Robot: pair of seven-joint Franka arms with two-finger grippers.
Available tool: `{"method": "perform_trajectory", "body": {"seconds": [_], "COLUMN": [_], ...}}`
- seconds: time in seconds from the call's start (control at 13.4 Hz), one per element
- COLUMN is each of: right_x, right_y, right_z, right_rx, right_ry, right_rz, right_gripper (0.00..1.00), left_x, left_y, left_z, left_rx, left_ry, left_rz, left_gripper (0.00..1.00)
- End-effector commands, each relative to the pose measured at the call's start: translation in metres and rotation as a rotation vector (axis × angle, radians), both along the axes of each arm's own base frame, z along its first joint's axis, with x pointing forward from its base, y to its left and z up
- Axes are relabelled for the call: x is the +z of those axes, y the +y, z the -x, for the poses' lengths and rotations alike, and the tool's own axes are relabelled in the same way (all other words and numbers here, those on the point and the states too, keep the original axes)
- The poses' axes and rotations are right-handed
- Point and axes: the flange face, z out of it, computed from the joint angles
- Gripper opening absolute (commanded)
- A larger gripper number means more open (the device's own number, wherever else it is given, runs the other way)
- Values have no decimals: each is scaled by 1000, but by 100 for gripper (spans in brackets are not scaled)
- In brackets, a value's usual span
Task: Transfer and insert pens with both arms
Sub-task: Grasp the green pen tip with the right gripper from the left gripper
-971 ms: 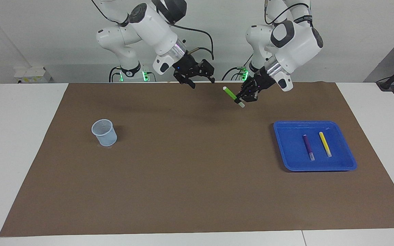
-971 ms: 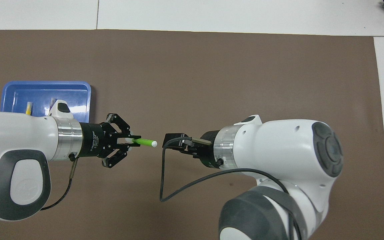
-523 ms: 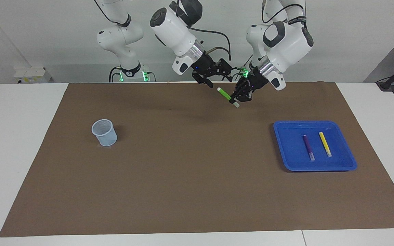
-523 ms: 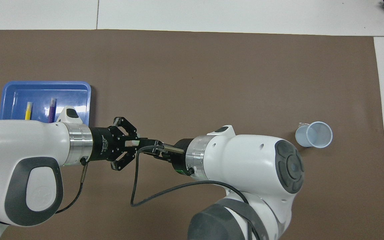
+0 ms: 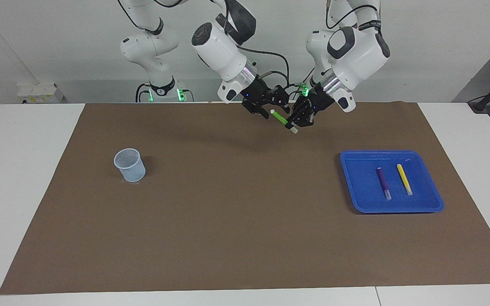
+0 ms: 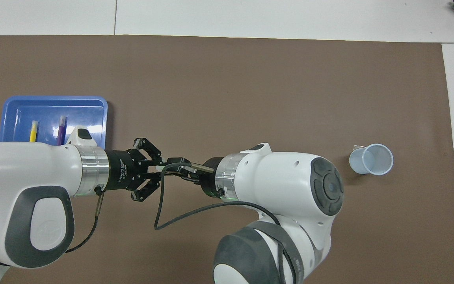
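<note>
In the facing view, left of centre, a pale blue mesh cup (image 5: 129, 165) stands upright on the brown mat (image 5: 245, 238), well apart from everything else. In the overhead view the same cup (image 6: 371, 159) sits at the right of the frame, toward the right arm's end of the table.

At upper centre of the facing view the two arms meet in the air over the mat's edge nearest the robots. The right gripper (image 5: 273, 108), coming from the upper left of that frame, has its fingers spread on either side of the upper whitish tip of the green pen (image 5: 283, 120); whether they touch it cannot be told. The pen slants down toward the lower right of the frame. Just beside it, the left gripper (image 5: 297, 122) is clamped on the pen's lower part, with the lower whitish end poking out beneath the fingers.

In the overhead view the left gripper (image 6: 154, 172) reaches in from the left of the frame and the right gripper (image 6: 173, 169) from the right, nose to nose at mid-frame; the pen is almost wholly covered by them there.

At the right of the facing view a blue tray (image 5: 355, 187) lies on the mat toward the left arm's end. In it the purple pen (image 5: 383, 183) and the yellow pen (image 5: 404, 179) lie side by side, apart, whitish ends pointing away from the robots.
</note>
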Motion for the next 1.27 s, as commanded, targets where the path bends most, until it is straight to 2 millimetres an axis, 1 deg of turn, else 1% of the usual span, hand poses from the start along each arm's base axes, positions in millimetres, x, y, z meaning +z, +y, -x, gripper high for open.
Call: {"method": "perform_trajectory", "body": {"seconds": [0.0,0.07,0.15,0.22,0.37,0.52,0.6,0.82,0.9,1.05,1.12,1.2], "right_x": [3,3,2,2,2,2,2,-1,-1,2,3,3], "right_y": [2,2,2,2,0,-2,-3,-7,-11,-14,-14,-15], "right_z": [-6,-6,-6,-6,-8,-9,-10,-12,-15,-16,-16,-16], "right_rx": [4,4,4,6,1,-1,-4,-12,-18,-19,-17,-15], "right_ry": [-14,-14,-13,-14,-14,-13,-12,-4,-2,-1,-2,-1], "right_rz": [-23,-23,-22,-22,-22,-22,-23,-21,-18,-20,-20,-18], "right_gripper": [60,48,40,36,31,10,1,0,0,0,0,0], "left_x": [5,4,6,6,6,6,8,9,9,10,11,13], "left_y": [3,4,4,4,4,4,4,4,4,3,3,3], "left_z": [11,11,11,11,11,12,12,13,13,14,13,14], "left_rx": [25,25,25,28,32,32,32,32,32,26,28,32], "left_ry": [-4,-1,-4,-2,1,1,-2,0,0,-4,-7,-13], "left_rz": [19,18,19,19,20,20,21,22,22,23,23,25], "left_gripper": [0,0,0,0,0,0,0,0,0,0,24,42]}}
